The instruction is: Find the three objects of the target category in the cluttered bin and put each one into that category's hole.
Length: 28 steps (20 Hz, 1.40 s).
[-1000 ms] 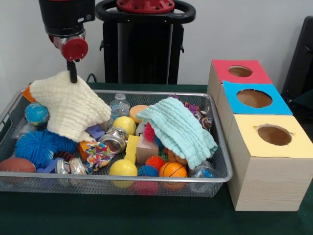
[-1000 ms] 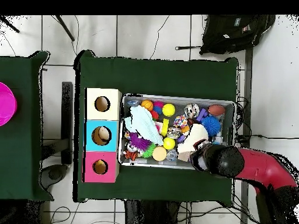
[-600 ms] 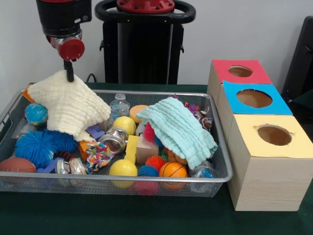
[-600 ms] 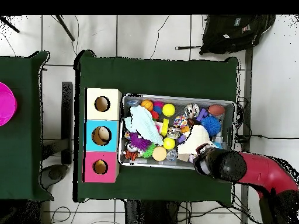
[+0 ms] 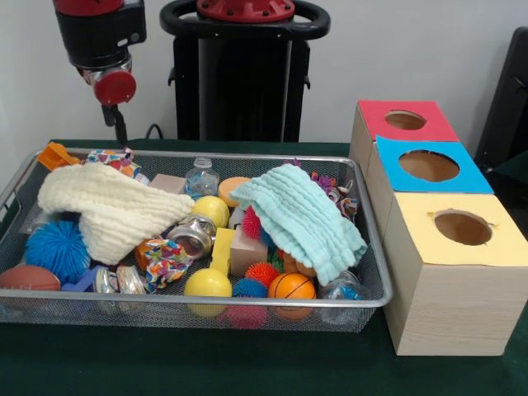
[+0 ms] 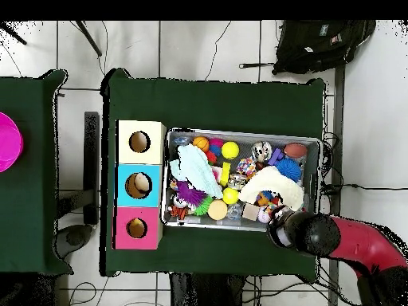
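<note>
A wire mesh bin (image 5: 247,155) holds a jumble of toys. A cream cloth (image 5: 111,210) lies slack over the bin's left part, also seen from overhead (image 6: 275,187). A teal cloth (image 5: 301,219) drapes over the toys on the right. My gripper (image 5: 120,130) hangs above the bin's far left corner, clear of the cream cloth, open and holding nothing. Three boxes with round holes stand beside the bin: red (image 5: 404,120), blue (image 5: 429,165) and yellow (image 5: 462,227).
In the bin are two yellow balls (image 5: 209,210), a small basketball (image 5: 291,286), a blue spiky ball (image 5: 56,247), a football (image 5: 29,276), a wooden block (image 5: 247,247), a jar (image 5: 193,235) and a small bottle (image 5: 202,176). The arm's head (image 6: 299,231) sits over the bin's edge.
The cream cloth hung lifted from my gripper; it has dropped and now lies flat in the bin. My gripper has moved down and shifted slightly left, uncovering toys at the back left.
</note>
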Available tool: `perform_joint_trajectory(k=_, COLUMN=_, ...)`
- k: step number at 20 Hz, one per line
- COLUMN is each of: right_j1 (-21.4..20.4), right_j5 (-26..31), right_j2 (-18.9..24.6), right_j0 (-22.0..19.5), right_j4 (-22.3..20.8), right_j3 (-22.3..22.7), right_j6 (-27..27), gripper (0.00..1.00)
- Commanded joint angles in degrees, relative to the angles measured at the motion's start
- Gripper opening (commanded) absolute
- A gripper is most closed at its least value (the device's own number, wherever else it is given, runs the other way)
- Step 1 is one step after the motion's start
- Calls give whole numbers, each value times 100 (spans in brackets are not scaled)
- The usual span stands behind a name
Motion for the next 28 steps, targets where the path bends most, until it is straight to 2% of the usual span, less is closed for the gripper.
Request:
perform_joint_trajectory(k=1, right_j1=511, right_j5=-376, right_j2=464, right_j0=50, right_j4=-414, right_j3=-278, right_j6=-1168, gripper=100)
perform_joint_trajectory(k=12, right_j1=1656, right_j5=-682, right_j2=423, right_j0=132, right_j4=-945, right_j3=-1315, right_j6=-1136, gripper=100)
perform_joint_trajectory(k=17, right_j1=1883, right_j5=-906, right_j2=222, right_j0=246, right_j4=-1180, right_j3=-1614, right_j6=-805, gripper=100)
perform_joint_trajectory(k=24, right_j1=1827, right_j5=-869, right_j2=184, right_j0=234, right_j4=-898, right_j3=-1600, right_j6=-427, gripper=100)
perform_joint_trajectory(k=28, right_j1=1881, right_j5=-953, right_j2=240, right_j0=94, right_j4=-814, right_j3=-1533, right_j6=-453, gripper=100)
